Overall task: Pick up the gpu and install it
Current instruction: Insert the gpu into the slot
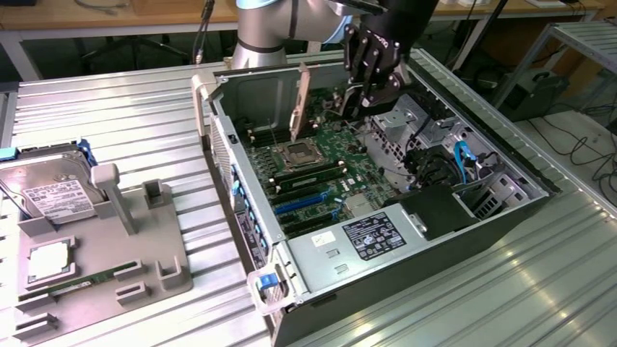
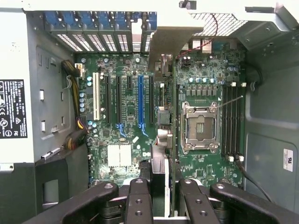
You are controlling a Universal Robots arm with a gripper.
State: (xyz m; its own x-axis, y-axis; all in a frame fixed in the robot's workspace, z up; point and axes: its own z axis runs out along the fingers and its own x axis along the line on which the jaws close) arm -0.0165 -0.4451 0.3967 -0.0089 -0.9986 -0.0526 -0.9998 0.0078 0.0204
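The gripper (image 1: 365, 90) hangs over the far end of the open computer case (image 1: 501, 210), its fingers (image 2: 140, 198) drawn narrow and clamped on the top edge of the gpu (image 1: 300, 101), which stands on edge above the motherboard (image 1: 318, 163) with its pale bracket toward the case's rear panel. In the wrist view the card (image 2: 161, 135) runs edge-on beside the blue expansion slot (image 2: 140, 100) and the CPU socket (image 2: 200, 127). Done well, the step means keeping the card upright, lining its edge along one slot and the bracket with the rear opening, then pressing straight down without tilt.
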